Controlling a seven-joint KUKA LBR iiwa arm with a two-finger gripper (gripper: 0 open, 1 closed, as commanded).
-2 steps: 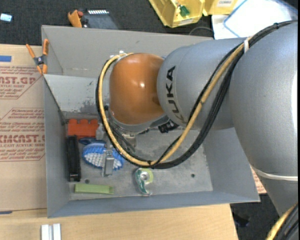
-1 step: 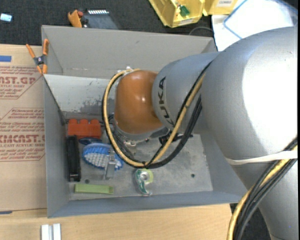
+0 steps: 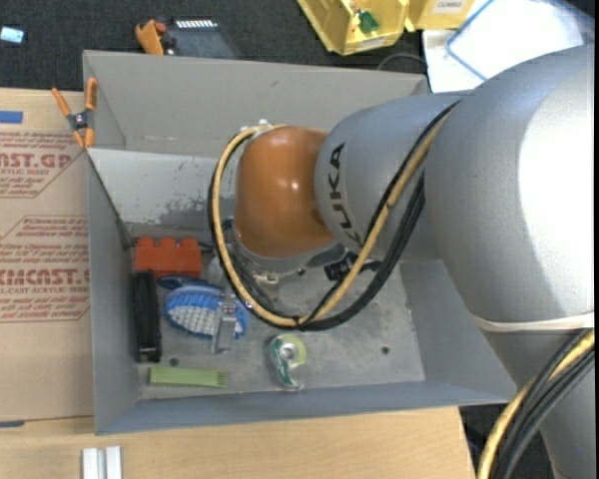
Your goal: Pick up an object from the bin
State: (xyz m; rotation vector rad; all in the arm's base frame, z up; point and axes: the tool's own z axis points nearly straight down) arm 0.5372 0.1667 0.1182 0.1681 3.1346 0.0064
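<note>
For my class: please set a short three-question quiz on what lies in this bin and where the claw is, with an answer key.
1. True or false: in the picture, the orange block lies above the black bar.
2. Which thing is the claw nearest to? A the orange block; B the blue and white brush; C the black bar.
3. Fill in: the green strip lies along the wall of the bin at the picture's ___ side (upper or lower).

Key: 1 true; 2 B; 3 lower.
</note>
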